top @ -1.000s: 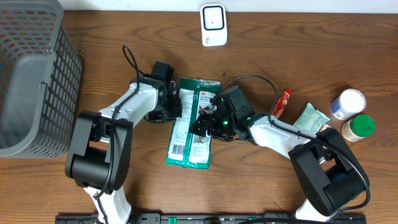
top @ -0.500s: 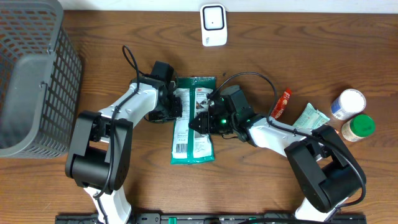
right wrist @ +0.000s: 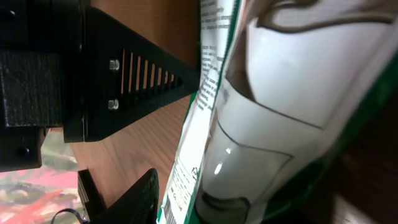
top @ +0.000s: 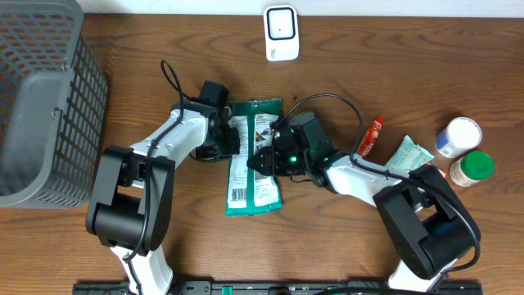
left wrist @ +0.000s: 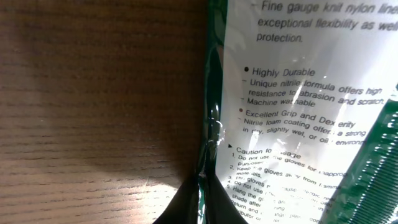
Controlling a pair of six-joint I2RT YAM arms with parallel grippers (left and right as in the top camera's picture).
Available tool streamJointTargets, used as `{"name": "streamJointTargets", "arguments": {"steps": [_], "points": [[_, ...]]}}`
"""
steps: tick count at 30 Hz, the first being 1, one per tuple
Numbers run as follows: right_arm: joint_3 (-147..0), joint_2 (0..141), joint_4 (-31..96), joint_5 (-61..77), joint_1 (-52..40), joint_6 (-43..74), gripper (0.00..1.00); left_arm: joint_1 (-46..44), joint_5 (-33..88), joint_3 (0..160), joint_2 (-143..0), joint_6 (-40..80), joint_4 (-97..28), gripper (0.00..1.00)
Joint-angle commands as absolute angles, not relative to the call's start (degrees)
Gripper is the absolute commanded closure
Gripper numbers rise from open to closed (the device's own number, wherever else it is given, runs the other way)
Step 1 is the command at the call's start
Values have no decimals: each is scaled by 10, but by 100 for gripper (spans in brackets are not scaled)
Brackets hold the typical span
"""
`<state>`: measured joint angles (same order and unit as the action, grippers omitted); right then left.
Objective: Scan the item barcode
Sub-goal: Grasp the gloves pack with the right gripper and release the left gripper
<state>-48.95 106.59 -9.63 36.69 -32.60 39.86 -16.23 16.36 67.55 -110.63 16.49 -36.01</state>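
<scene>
Now | glove packet (top: 255, 184) | left claw (left wrist: 203, 194) pinches its edge (right claw (top: 262, 157) alongside)

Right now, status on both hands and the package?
Left hand shut on glove package edge. Right hand at package, grip unclear. Barcode faces up; nothing between package and scanner.

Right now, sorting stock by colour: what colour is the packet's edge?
Green. The packet shows it best in the left wrist view.

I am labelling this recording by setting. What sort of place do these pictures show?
Probably a mock shop checkout on a wooden table: a small white scanner at the far edge, a grey mesh basket, and goods such as a glove packet and a green-lidded jar.
</scene>
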Motion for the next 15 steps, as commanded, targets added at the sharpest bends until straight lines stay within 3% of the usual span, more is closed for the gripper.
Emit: {"name": "streamJointTargets", "arguments": {"steps": [1, 3, 5, 11, 15], "points": [[-489, 1092, -108, 375, -338, 391, 61, -169, 160, 665, -1133, 166, -368, 92], [-489, 1103, -119, 376, -338, 391, 73, -169, 160, 665, -1133, 166, -368, 92], [-489, 1107, -119, 376, -338, 391, 99, -168, 160, 665, -1133, 166, -368, 92], [-489, 1107, -107, 391, -334, 391, 99, -157, 157, 672, -1117, 166, -366, 93], [-490, 1106, -114, 509, -312, 389, 99, -131, 157, 685, -1074, 166, -366, 93]]}}
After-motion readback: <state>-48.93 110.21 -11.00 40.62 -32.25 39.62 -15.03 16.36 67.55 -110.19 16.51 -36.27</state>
